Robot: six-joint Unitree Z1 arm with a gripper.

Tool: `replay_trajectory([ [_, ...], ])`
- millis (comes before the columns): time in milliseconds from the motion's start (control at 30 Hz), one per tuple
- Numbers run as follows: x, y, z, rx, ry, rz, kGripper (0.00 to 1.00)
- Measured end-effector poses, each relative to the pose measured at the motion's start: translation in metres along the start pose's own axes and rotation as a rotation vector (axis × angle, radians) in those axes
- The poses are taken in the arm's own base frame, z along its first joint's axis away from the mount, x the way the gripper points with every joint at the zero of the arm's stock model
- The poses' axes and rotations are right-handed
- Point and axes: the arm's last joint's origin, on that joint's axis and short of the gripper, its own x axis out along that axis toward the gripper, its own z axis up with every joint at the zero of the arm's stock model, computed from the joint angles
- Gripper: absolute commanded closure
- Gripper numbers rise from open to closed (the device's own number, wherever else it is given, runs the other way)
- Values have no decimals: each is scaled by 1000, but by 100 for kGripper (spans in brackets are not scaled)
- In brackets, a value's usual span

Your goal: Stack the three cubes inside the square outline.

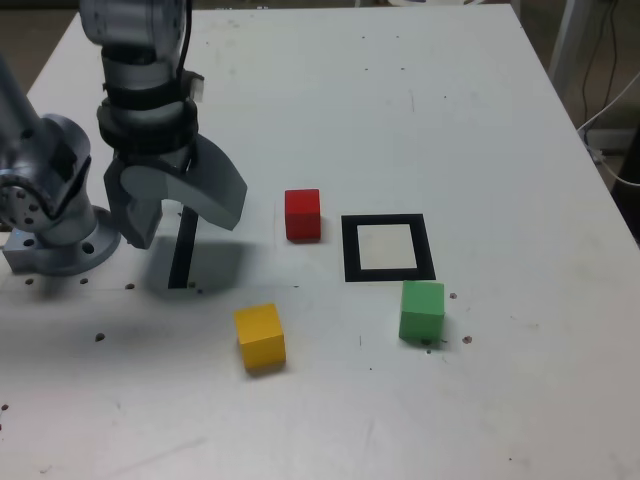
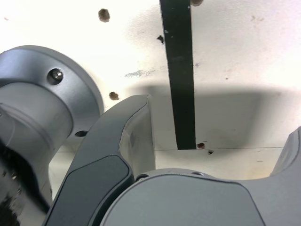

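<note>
The red cube (image 1: 303, 214) sits just to the exterior view's left of the square outline (image 1: 351, 248), whose white interior holds nothing. Touching or almost touching the outline's near right corner is the green cube (image 1: 422, 311). The yellow cube (image 1: 260, 337) lies nearer the front, to the left of the outline in that view. All three rest apart on the table. My gripper (image 1: 180, 225) hangs open above a black strip (image 1: 183, 255), well left of the cubes, with nothing between its jaws. In the wrist view the gripper (image 2: 216, 136) stands wide over the strip (image 2: 181, 70); no cube shows there.
The arm's grey base (image 1: 50, 225) stands at the exterior view's left edge of the white table (image 1: 480, 120). Small screw holes (image 2: 104, 15) dot the surface near the strip. Cables (image 1: 610, 110) hang beyond the table's right edge.
</note>
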Motion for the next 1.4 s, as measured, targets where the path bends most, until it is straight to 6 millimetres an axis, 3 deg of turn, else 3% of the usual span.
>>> replay_trajectory([
  [533, -12, 0, 10, -9, -9, -15, 3],
  [933, -56, 5, 66, -7, -20, -11, 4],
  [1400, -34, 35, 124, -66, 77, 13, 7],
])
